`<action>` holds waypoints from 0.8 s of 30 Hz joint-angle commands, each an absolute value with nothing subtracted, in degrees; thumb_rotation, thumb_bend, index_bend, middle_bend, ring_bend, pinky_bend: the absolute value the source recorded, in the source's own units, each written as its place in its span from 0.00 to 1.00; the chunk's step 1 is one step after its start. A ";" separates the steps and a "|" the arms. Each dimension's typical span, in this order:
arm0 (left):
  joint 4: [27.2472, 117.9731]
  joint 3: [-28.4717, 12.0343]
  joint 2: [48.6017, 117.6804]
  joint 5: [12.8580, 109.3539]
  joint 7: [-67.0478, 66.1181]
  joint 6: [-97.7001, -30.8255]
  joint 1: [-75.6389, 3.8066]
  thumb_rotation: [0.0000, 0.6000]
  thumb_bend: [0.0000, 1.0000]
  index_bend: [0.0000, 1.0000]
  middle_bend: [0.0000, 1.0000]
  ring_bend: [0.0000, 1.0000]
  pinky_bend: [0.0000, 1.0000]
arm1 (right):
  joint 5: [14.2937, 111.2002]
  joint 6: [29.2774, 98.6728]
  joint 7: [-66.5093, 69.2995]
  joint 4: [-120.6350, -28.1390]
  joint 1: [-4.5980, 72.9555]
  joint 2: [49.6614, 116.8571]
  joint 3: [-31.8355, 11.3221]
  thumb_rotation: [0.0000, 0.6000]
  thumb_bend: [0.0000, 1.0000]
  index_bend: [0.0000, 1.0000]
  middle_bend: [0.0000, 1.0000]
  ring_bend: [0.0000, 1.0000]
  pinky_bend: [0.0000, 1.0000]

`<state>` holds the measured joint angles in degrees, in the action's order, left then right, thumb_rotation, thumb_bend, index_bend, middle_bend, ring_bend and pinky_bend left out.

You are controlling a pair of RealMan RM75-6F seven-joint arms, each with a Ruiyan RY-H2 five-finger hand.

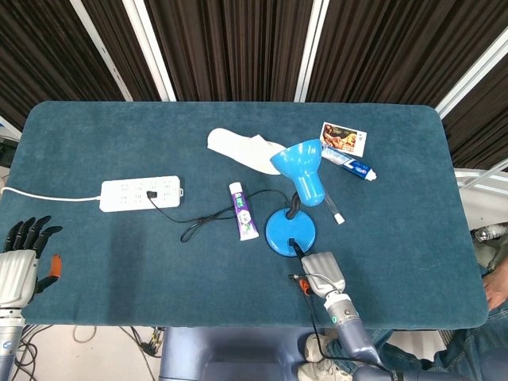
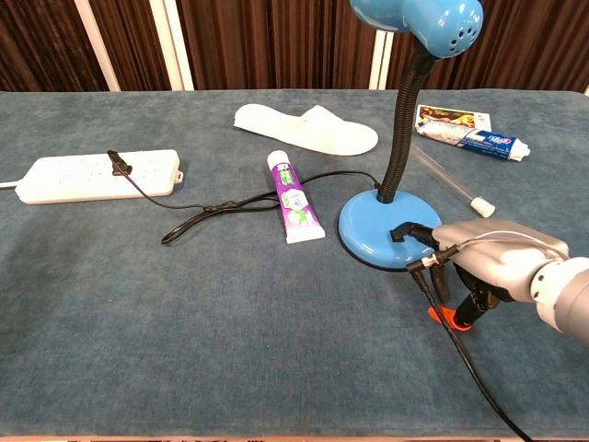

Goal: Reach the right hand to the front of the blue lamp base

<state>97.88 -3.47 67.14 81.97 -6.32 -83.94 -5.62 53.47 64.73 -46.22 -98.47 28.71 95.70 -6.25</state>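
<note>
Right hand [image 2: 488, 267] low on the counter [image 2: 184, 304], fingers curled, holding nothing. Blue lamp base [image 2: 382, 235] just ahead, touching a fingertip, so about where the reach should end.

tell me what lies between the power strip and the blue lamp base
In the head view, between the power strip and the lamp base lie the black cord and a purple tube.

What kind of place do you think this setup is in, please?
Probably a robot test lab, not a home: a carpeted table before dark curtains, with unrelated items like a lamp, slipper and power strip.
</note>
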 commanded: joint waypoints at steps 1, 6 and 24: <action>97.88 -3.48 67.14 81.94 -6.29 -83.93 -5.62 1.00 0.57 0.21 0.07 0.01 0.00 | 53.17 64.73 -46.21 -98.43 28.93 95.78 -6.05 1.00 0.40 0.01 0.55 0.74 1.00; 97.83 -3.47 67.13 81.88 -6.30 -83.89 -5.63 1.00 0.57 0.21 0.07 0.01 0.00 | 52.44 64.88 -46.72 -98.53 29.38 95.81 -5.47 1.00 0.40 0.01 0.55 0.74 1.00; 97.66 -3.49 67.20 81.89 -6.27 -83.91 -5.67 1.00 0.57 0.21 0.07 0.01 0.00 | 50.41 65.82 -49.69 -98.90 30.83 96.41 -2.81 1.00 0.40 0.01 0.55 0.74 1.00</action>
